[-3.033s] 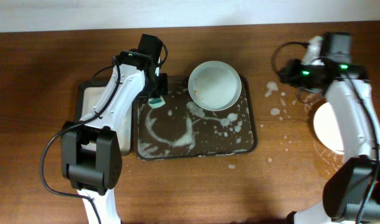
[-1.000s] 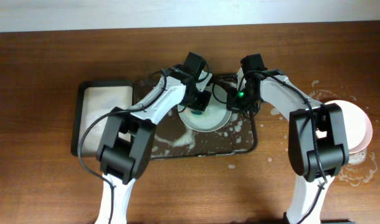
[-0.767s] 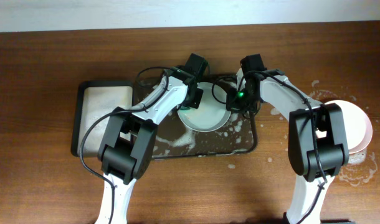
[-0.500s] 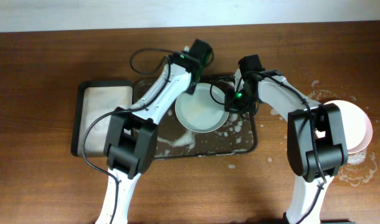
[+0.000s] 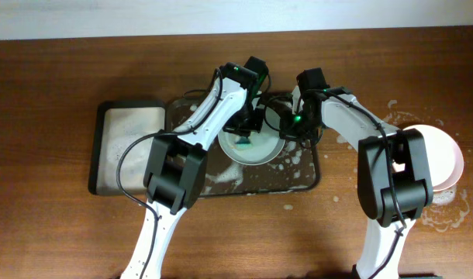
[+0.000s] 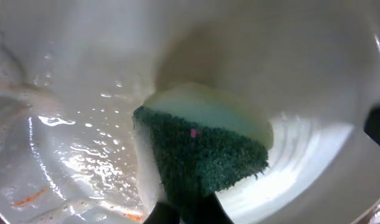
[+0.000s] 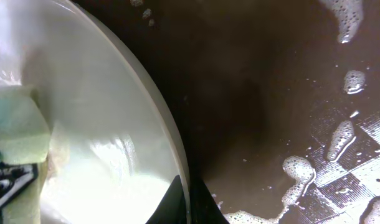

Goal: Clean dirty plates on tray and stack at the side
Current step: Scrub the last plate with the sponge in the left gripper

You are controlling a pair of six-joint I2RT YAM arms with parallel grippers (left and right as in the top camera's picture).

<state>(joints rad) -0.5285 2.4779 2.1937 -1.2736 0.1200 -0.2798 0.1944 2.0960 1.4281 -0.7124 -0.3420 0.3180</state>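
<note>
My left gripper point(image 6: 185, 214) is clamped on a green sponge point(image 6: 202, 155), pressing it into the wet white plate point(image 6: 302, 137), which sits on the sudsy brown tray point(image 5: 298, 177). Faint orange smears point(image 6: 28, 198) cling near its rim. My right gripper point(image 7: 185, 202) pinches the plate's edge.

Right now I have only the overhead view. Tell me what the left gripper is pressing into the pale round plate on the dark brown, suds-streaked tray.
Observer: The left wrist view shows the left gripper pinching a sponge. Its dark green scouring face is towards the camera, and its far end is on the pale round plate.
Operator: Report any sauce on it.
Observer: Thin orange streaks lie on the wet plate surface near that view's lower-left corner.
Operator: Check the right gripper's hold.
Observer: In the right wrist view, the right gripper has a finger on each side of the plate's rim, above the dark brown tray.
</note>
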